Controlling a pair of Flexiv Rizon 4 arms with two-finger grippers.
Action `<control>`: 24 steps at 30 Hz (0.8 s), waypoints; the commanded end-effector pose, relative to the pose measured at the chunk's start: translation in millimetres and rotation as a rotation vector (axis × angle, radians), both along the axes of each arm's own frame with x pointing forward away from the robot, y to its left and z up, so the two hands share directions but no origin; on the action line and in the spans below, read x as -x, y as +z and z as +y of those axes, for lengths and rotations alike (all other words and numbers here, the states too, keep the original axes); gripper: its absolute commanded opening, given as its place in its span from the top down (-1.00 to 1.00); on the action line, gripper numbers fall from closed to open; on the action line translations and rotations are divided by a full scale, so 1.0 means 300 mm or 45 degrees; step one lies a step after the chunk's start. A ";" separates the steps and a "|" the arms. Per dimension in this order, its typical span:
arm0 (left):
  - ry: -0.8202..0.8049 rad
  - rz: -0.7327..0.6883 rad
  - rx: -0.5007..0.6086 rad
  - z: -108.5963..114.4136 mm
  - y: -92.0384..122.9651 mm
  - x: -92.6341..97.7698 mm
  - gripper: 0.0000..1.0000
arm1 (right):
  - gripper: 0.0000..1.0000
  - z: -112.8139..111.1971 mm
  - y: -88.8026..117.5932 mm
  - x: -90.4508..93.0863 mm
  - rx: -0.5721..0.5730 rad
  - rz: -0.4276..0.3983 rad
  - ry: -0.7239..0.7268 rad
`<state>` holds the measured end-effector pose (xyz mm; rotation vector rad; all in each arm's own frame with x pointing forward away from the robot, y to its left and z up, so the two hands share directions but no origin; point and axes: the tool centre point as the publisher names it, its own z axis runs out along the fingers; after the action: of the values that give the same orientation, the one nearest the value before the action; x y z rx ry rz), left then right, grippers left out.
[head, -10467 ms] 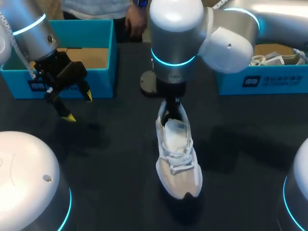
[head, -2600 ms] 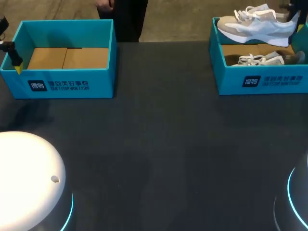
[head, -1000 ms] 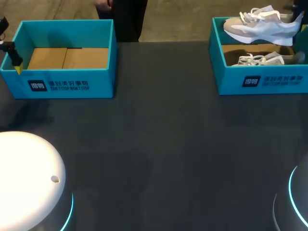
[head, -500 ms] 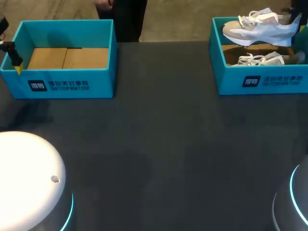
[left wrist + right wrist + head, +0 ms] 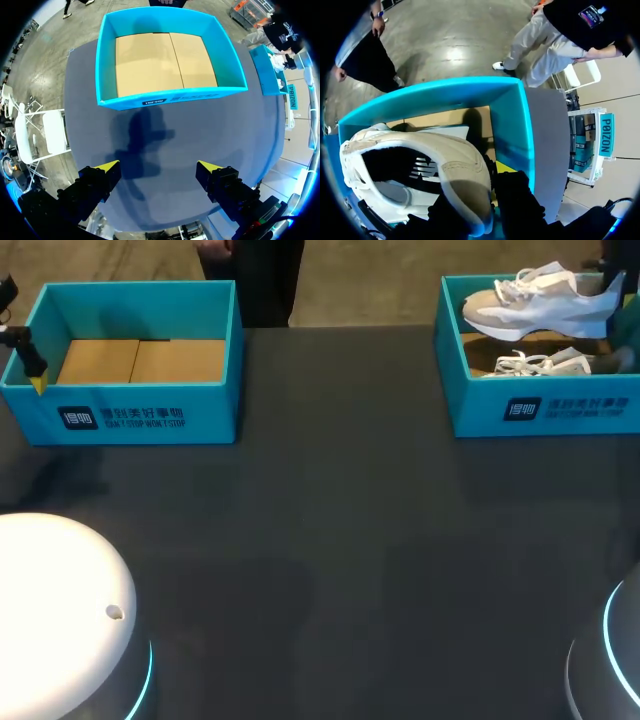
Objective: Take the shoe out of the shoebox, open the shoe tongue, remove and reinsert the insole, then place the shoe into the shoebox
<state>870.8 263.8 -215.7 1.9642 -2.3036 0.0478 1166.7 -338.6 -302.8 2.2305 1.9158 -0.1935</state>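
Observation:
A white and beige shoe (image 5: 540, 302) hangs upright over the right blue shoebox (image 5: 540, 410), its sole just above the rim. My right gripper (image 5: 480, 192) is shut on the shoe's heel (image 5: 465, 185); one yellow fingertip (image 5: 504, 167) shows beside the heel. A second shoe (image 5: 545, 363) lies inside that box under the held one. My left gripper (image 5: 157, 167) stands open and holds nothing, above bare table in front of the left blue box (image 5: 170, 60). In the head view only one left fingertip (image 5: 38, 386) shows, at that box's left corner.
The left blue box (image 5: 130, 360) holds only a cardboard floor. Dark table (image 5: 330, 540) stretches between the two boxes and toward the front. White arm housings fill the front left (image 5: 60, 620) and front right corners.
The held shoe has come down a little toward the right shoebox and drifted slightly left. The left arm has moved left and up a little.

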 end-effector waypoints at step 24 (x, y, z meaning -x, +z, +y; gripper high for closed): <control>0.001 -0.001 -0.003 -0.001 0.001 0.003 -1.00 | 1.00 -0.012 -0.061 0.004 0.014 0.006 0.000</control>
<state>870.8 263.8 -215.7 1.9642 -2.3036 0.0478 1164.2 -343.5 -320.0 2.2251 1.9146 -0.2050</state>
